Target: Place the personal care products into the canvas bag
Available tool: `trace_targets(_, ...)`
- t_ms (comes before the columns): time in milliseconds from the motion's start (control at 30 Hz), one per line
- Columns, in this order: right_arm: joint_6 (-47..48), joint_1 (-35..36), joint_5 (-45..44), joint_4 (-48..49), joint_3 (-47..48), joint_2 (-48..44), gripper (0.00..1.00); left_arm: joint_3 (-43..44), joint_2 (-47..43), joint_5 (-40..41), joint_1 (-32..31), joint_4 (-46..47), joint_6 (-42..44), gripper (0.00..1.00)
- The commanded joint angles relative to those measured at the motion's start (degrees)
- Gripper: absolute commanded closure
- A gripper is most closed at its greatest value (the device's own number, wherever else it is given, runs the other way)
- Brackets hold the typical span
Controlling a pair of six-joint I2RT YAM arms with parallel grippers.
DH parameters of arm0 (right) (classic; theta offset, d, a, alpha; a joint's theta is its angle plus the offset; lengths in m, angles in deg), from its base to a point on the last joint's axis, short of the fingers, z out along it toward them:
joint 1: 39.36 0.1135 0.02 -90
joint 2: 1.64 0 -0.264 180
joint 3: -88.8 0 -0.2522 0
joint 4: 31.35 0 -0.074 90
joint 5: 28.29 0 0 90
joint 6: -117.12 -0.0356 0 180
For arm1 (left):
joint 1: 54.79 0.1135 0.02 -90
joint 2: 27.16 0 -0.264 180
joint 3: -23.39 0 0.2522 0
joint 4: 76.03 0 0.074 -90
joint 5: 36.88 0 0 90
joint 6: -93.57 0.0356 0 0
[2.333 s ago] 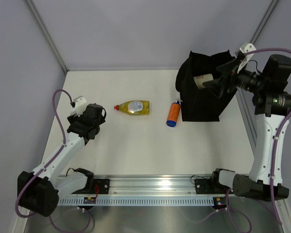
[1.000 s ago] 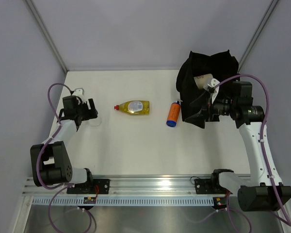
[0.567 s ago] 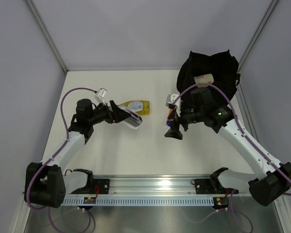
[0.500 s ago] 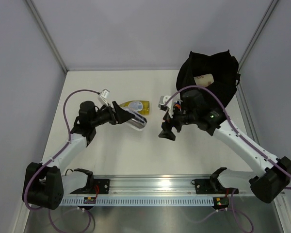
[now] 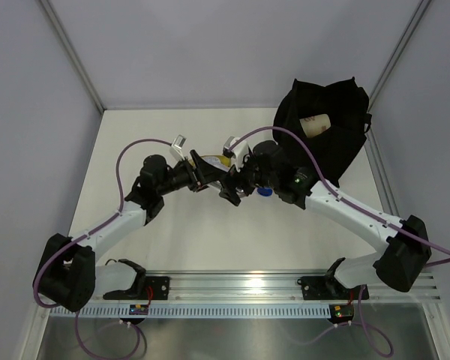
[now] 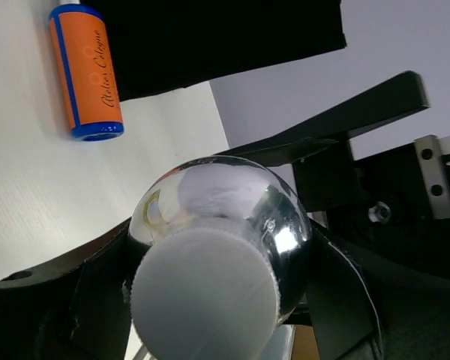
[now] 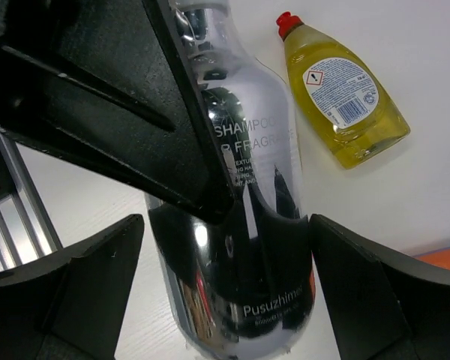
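Observation:
My left gripper is shut on a shiny silver shampoo bottle with a white ribbed cap and holds it above the table's middle. My right gripper is open, with a finger on each side of the bottle's base and gaps showing. The yellow bottle with the red cap lies on the table behind them. The orange bottle with the blue cap lies by the black canvas bag. A cream bottle lies inside the bag.
The bag stands at the back right, close to the right wall frame. The aluminium rail runs along the near edge. White tabletop shows to the left and front of the grippers.
My left arm has carried the silver bottle rightward to the table's middle. My right arm has swung left from the bag, past the orange bottle, and its open jaws now flank the bottle's base.

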Motion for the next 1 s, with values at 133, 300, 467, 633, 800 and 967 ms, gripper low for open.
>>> trace_targets(133,0.44,0.65,-2.62,4.05,-0.17,1.96,0.07,5.74,-0.81,-1.32,-1.13,14.04,-6.5,1.0)
trace_targets(300,3.61,0.74,-1.31,2.03,1.15,1.71,0.58,5.83,-0.98,-1.84,-1.22,14.13,-7.03,0.94)
trace_targets(467,8.09,0.56,2.47,-1.3,1.42,-0.58,1.0,6.36,-2.3,0.17,-1.22,10.09,-4.93,0.26)
trace_targets(633,12.66,-4.07,12.46,-7.97,3.25,-2.16,1.0,8.9,-4.41,1.93,-0.78,4.39,-0.37,0.01)
trace_targets(800,13.2,-10.67,13.64,-8.87,4.58,-4.71,1.0,14.17,-7.92,5.17,0.18,-7.73,8.16,0.01)
trace_targets(967,13.02,-18.23,16.1,-10.8,9.93,-7.0,1.0,18.13,-12.48,10.71,1.15,-22.77,19.32,0.01)
